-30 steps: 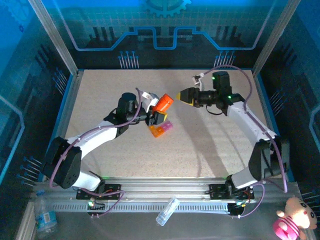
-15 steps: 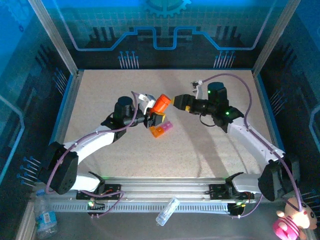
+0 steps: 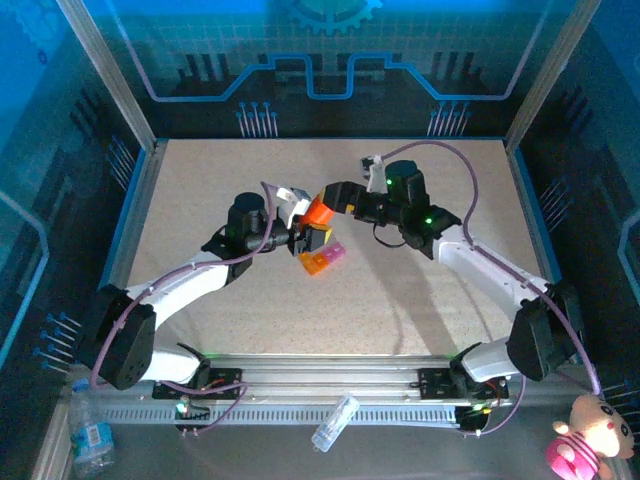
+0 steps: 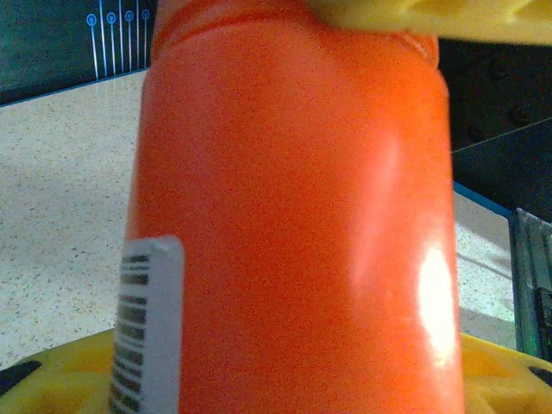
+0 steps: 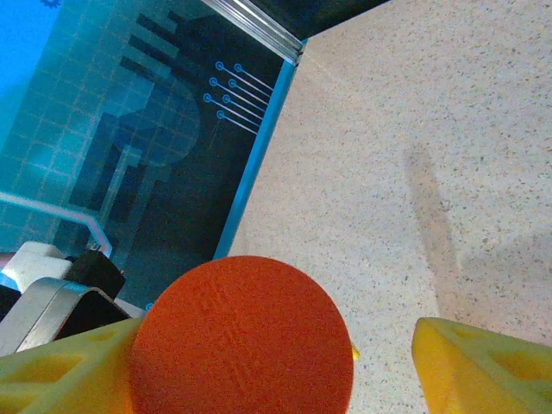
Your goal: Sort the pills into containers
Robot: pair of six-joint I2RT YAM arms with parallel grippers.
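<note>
Currently the step in hand appears to be opening the pill supply, not sorting. Left hand (image 3: 303, 238) is clamped on the orange bottle (image 3: 321, 209), held tilted above the tabletop (image 3: 200, 180). Right hand (image 3: 333, 194) stands parted around the cap (image 5: 241, 341): one finger close against it, the other clear. The containers (image 3: 323, 259), an orange and pink strip, lie on the tabletop just beneath the bottle. Next move, in my judgement: close squarely on the cap, then twist while the left grip resists.
</note>
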